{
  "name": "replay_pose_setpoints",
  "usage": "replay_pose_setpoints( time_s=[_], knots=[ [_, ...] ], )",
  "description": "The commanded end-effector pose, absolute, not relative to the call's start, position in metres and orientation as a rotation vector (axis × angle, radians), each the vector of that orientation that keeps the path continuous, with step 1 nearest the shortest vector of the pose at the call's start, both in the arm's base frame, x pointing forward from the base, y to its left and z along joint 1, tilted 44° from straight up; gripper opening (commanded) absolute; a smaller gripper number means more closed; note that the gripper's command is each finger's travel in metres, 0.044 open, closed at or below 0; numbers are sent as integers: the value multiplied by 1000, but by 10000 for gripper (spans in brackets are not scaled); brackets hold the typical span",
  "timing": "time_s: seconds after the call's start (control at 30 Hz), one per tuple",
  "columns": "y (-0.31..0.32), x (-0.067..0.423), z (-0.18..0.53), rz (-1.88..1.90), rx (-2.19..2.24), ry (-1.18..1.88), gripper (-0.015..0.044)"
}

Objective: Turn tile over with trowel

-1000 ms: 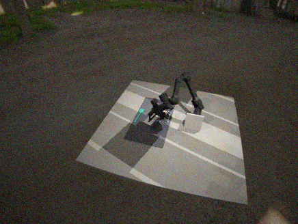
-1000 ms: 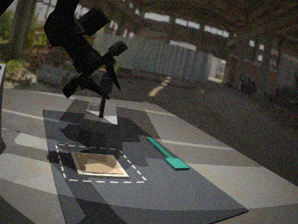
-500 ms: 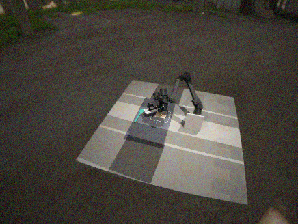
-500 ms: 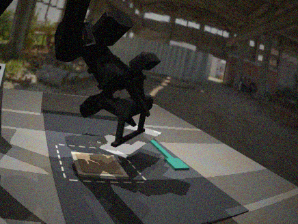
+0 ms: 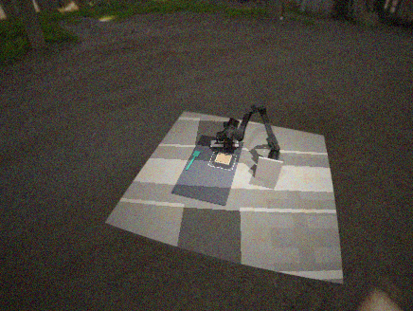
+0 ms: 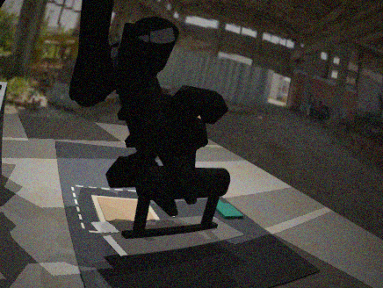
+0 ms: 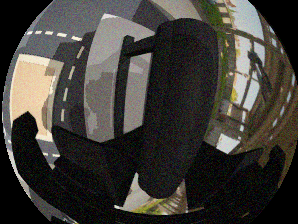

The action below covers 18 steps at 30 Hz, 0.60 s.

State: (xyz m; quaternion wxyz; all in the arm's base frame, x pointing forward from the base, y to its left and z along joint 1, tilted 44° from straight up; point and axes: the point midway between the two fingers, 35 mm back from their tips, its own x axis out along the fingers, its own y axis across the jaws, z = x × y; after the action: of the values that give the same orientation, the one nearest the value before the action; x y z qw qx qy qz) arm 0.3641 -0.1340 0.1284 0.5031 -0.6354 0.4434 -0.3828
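The tan tile [image 5: 223,159] [image 6: 116,208] [image 7: 29,96] lies flat inside the white dashed outline [image 5: 210,158] [image 6: 75,198] [image 7: 49,34] on the dark mat [image 5: 204,182] [image 6: 83,246] [image 7: 60,10]. I see no mark on its upper face. My gripper [image 5: 224,142] [image 6: 169,193] [image 7: 166,129] is shut on the trowel's thick dark handle [image 6: 198,181] [image 7: 180,83]. The trowel's two posts and flat blade [image 6: 169,229] [image 7: 109,83] hang below it, low over the mat right by the tile's edge. I cannot tell whether the blade touches the tile.
A teal flat tool [image 5: 191,160] [image 6: 228,209] lies on the mat's side, away from the tile. A white box [image 5: 267,172] stands beside the arm's base [image 5: 274,153]. The patterned table [image 5: 284,223] spreads around the mat.
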Motion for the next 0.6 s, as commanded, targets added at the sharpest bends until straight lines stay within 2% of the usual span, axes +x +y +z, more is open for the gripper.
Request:
replay_pose_setpoints(
  time_s=[0.0,0.57],
  knots=[
    [-155,350,147,-1039,-1449,1085,0],
    [-170,352,137,-1045,-1445,1086,0]
  ],
)
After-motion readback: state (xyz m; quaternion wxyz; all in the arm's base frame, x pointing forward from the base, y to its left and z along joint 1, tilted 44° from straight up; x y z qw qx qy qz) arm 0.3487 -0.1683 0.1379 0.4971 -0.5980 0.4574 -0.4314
